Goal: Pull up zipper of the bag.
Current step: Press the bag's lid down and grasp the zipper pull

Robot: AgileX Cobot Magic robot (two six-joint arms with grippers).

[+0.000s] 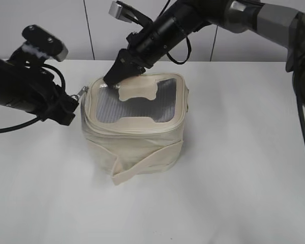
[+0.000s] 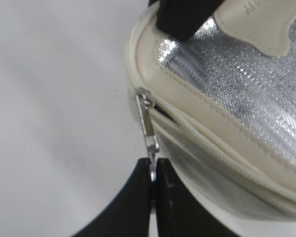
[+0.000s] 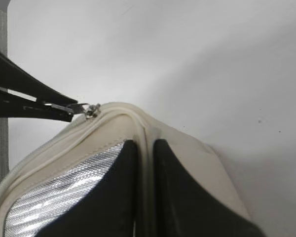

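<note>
The white table (image 1: pixel 234 168) bears the cream bag (image 1: pixel 134 132) at centre. The right gripper (image 1: pixel 116 76), fingers closed, grips the lid's edge at 11 o'clock. The left gripper (image 1: pixel 71 104) pinches the zipper's (image 2: pixel 212 145) silver pull (image 2: pixel 148 126) at 9 o'clock.

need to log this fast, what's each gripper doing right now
Left gripper: shut on the zipper pull.
Right gripper: shut, holding the edge of the bag lid.
</note>
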